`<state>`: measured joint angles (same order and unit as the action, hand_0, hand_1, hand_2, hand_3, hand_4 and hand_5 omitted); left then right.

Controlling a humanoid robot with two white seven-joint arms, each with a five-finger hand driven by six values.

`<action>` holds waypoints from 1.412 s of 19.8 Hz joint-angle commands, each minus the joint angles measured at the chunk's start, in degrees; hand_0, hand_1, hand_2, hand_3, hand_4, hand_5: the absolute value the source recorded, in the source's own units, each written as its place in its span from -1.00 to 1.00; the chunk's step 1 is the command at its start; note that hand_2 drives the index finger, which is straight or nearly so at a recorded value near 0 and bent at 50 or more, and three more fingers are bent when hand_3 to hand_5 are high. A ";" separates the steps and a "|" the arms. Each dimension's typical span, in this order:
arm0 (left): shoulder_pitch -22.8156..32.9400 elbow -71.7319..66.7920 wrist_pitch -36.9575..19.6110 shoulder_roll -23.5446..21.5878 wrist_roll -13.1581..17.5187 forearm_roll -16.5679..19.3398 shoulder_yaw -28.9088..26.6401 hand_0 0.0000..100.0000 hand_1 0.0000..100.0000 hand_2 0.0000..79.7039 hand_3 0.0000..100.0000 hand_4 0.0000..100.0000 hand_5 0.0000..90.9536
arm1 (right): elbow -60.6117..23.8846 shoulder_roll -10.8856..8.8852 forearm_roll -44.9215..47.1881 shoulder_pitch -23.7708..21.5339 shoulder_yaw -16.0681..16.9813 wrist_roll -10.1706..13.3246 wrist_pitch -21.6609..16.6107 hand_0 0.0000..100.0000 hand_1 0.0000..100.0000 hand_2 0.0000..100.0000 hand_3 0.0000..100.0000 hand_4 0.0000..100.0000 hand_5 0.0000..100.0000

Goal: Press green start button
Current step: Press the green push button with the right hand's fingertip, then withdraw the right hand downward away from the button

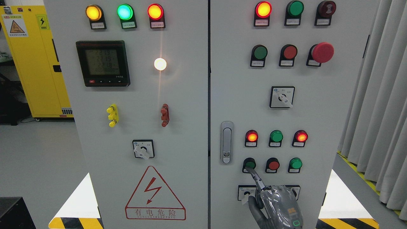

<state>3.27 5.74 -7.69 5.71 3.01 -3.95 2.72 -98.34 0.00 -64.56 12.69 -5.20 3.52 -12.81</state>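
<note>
A green push button sits at the left end of the lowest button row on the right cabinet door. My right hand comes up from the bottom edge, in a grey glove. Its index finger is stretched out and its tip touches the lower edge of the green button. The other fingers are curled and hold nothing. My left hand is out of view.
A red button and another green button sit to the right in the same row. Lit lamps are above, a door latch to the left, and a selector switch beside my hand. A grey curtain hangs right.
</note>
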 commanded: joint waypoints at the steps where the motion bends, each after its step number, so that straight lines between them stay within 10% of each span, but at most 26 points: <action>1: -0.01 -0.03 0.04 0.00 -0.02 0.00 0.00 -0.76 0.11 -1.00 -1.00 -1.00 -1.00 | 0.96 -0.88 0.22 0.40 0.45 -0.18 0.06 0.54 0.94 -1.00 0.88 1.00 1.00; 28: -0.02 -0.03 0.04 0.00 -0.02 0.00 0.00 -0.76 0.11 -1.00 -1.00 -1.00 -1.00 | -4.40 -0.79 2.77 -1.53 -0.87 2.81 -0.99 0.70 0.94 -1.00 0.86 1.00 1.00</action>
<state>3.28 5.75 -7.69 5.71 3.01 -3.96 2.72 -99.81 0.00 -61.97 11.82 -5.25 5.67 -13.52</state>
